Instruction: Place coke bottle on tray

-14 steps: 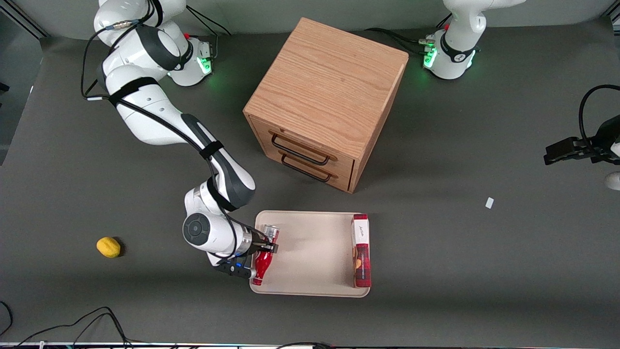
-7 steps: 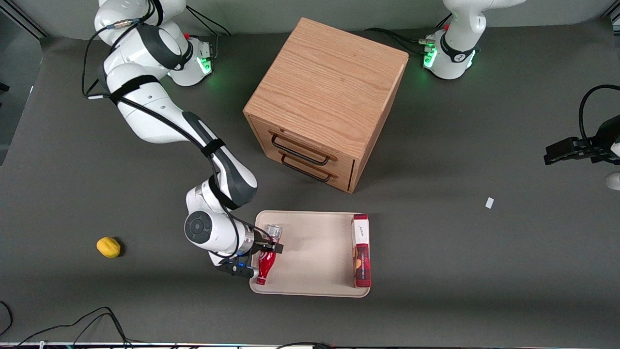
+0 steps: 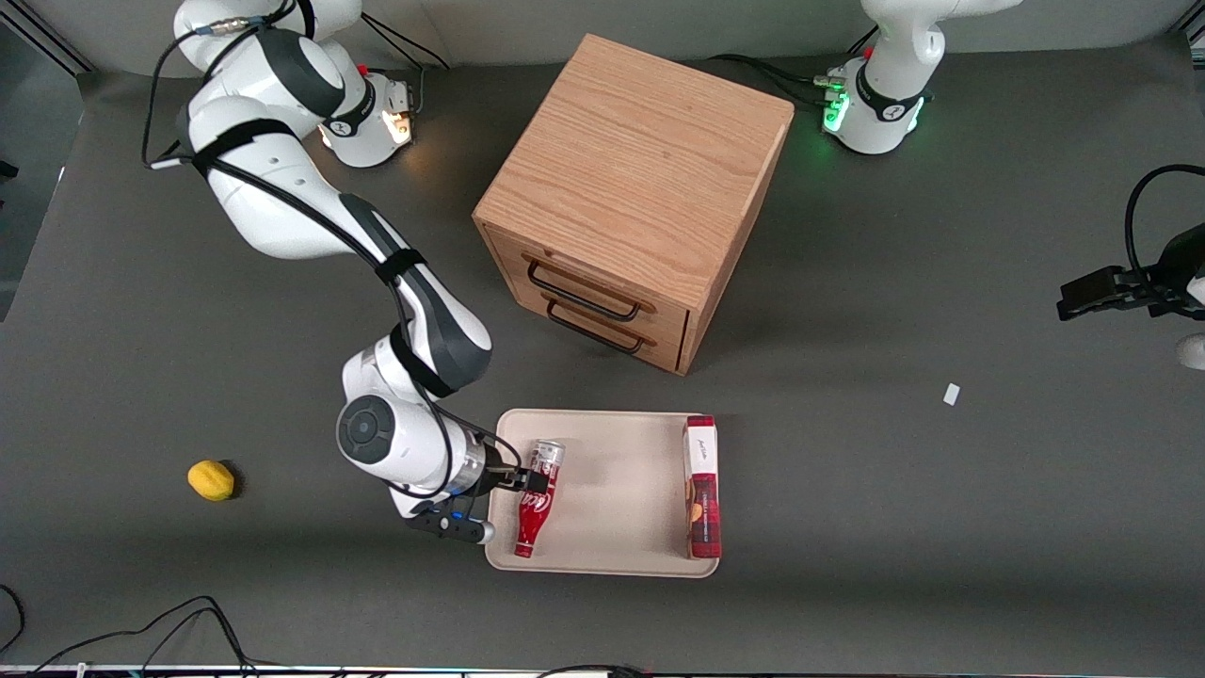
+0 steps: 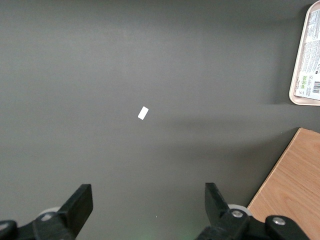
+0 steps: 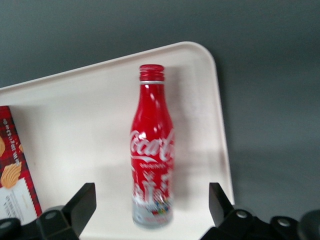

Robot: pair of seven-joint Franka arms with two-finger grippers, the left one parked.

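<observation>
- Coke bottle (image 3: 535, 499) now lies flat on the tray (image 3: 612, 556), near the rim at the working arm's end, its red cap pointing toward the front camera and its silver base toward the wooden cabinet (image 3: 631, 188); a second ago we saw it clamped and tilted over that rim.
- We see our gripper (image 5: 152, 210) spread wide, fingers apart on either side of the bottle's base, no longer pinching it, and the wrist has shifted slightly away from the tray.
- Red plaid box (image 3: 702, 487) sits unchanged along the tray's edge nearest the parked arm.
- A lemon (image 3: 211, 479) rests well apart, toward the working arm's end of the table.
</observation>
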